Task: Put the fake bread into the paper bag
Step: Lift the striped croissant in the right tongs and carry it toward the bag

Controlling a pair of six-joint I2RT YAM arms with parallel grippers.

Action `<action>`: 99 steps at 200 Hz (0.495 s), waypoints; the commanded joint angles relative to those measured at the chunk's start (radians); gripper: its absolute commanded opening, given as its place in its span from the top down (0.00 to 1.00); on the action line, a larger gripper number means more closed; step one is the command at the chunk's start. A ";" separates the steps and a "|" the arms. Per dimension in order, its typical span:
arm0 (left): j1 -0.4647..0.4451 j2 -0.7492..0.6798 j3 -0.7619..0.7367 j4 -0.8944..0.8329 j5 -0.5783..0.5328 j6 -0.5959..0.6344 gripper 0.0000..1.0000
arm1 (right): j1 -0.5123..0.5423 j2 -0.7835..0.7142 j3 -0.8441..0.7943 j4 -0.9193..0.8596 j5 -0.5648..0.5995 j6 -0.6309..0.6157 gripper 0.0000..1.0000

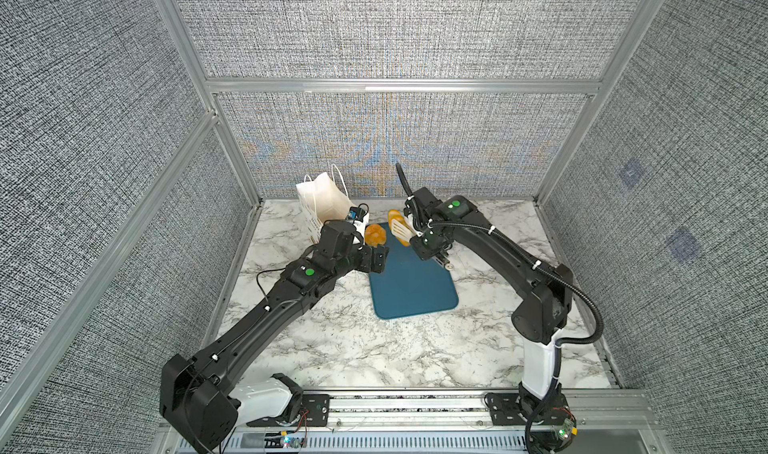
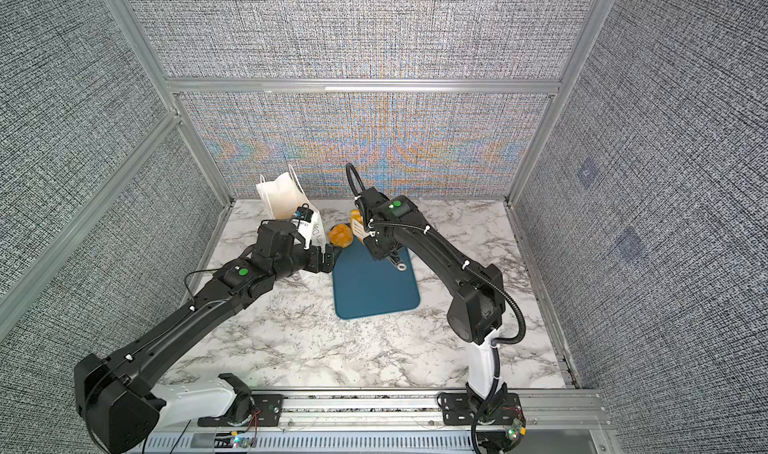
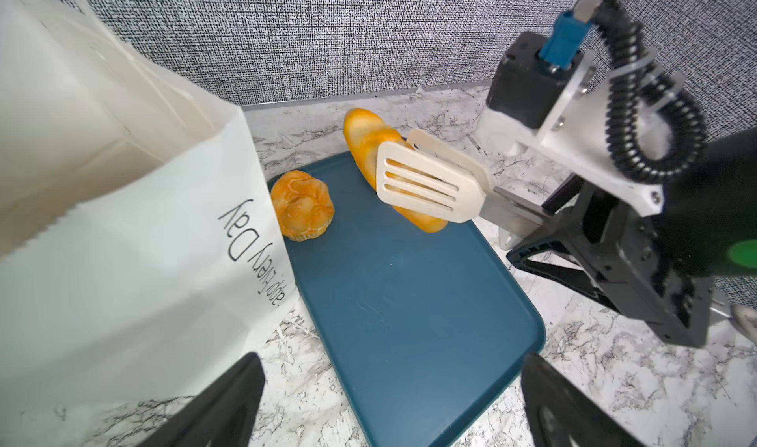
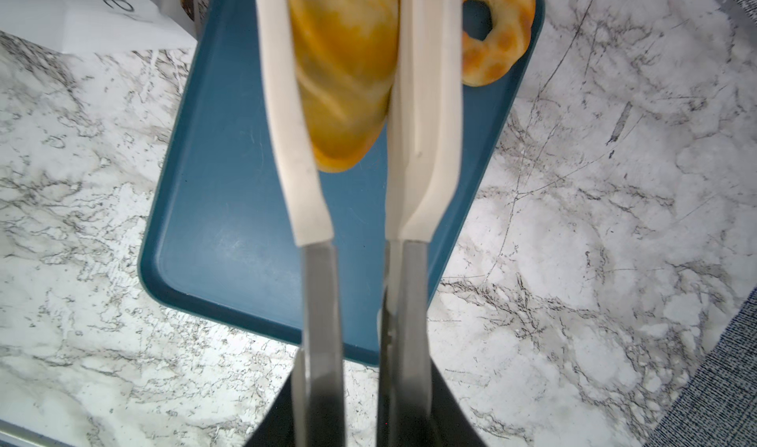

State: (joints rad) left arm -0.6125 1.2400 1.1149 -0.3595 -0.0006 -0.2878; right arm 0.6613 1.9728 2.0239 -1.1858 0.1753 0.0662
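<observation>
White paper bag (image 1: 322, 200), grey lettering, stands open-mouthed at 10 o'clock of the teal tray (image 1: 415, 289). One long ridged golden roll (image 3: 364, 138) is clamped in white tongs (image 3: 422, 187) over the tray's 12 o'clock edge; a round roll (image 4: 491, 62) lies at its 11 o'clock corner, beside the bag.

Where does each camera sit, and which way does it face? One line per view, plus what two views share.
Both top views: high over the near edge, looking down at table, tray, paper bag; left arm and right arm show.
Left wrist: on the left arm, facing the back wall across the tray; shows open left gripper, round roll.
Right wrist: on the right arm, looking down along the tongs; shows right gripper shut on them, ring-shaped bread.
Shared: both wrist views show tongs pinching the long loaf over the tray.
</observation>
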 commanded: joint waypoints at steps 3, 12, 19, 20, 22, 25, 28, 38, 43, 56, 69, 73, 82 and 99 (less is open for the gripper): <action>0.007 -0.015 0.041 -0.042 -0.031 0.035 0.01 | 0.006 -0.024 0.037 -0.006 0.006 0.016 0.67; 0.010 -0.021 0.054 -0.053 -0.038 0.042 0.01 | 0.009 -0.029 0.053 -0.007 0.005 0.017 0.67; 0.015 -0.026 0.065 -0.061 -0.041 0.048 0.01 | 0.011 -0.035 0.065 -0.008 0.005 0.017 0.67; 0.016 -0.026 0.066 -0.062 -0.041 0.048 0.01 | 0.010 -0.035 0.068 -0.008 0.004 0.018 0.67; 0.018 -0.028 0.069 -0.064 -0.041 0.049 0.01 | 0.010 -0.036 0.072 -0.009 0.005 0.018 0.67; 0.021 -0.030 0.074 -0.068 -0.040 0.051 0.01 | 0.011 -0.039 0.077 -0.009 0.004 0.018 0.67; 0.023 -0.031 0.080 -0.072 -0.037 0.053 0.01 | 0.013 -0.040 0.084 -0.010 0.006 0.021 0.67; 0.038 -0.039 0.098 -0.090 -0.026 0.055 0.01 | 0.015 -0.044 0.103 -0.012 0.010 0.022 0.67; 0.046 -0.040 0.110 -0.096 -0.013 0.057 0.01 | 0.016 -0.049 0.114 -0.012 0.011 0.024 0.67; 0.068 -0.042 0.145 -0.120 0.019 0.071 0.01 | 0.020 -0.058 0.134 -0.001 0.010 0.023 0.67; 0.083 -0.038 0.186 -0.144 0.045 0.091 0.01 | 0.025 -0.073 0.147 0.027 0.005 0.017 0.67; 0.087 -0.034 0.200 -0.153 0.051 0.096 0.01 | 0.028 -0.077 0.150 0.036 0.004 0.015 0.67; 0.096 -0.026 0.235 -0.175 0.063 0.113 0.01 | 0.029 -0.084 0.164 0.050 -0.005 0.015 0.66; 0.115 -0.007 0.299 -0.220 0.078 0.140 0.01 | 0.033 -0.090 0.206 0.064 -0.020 0.018 0.66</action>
State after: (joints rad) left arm -0.5175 1.2140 1.3499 -0.5053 0.0307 -0.2043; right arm 0.6884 1.8977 2.1860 -1.1759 0.1738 0.0727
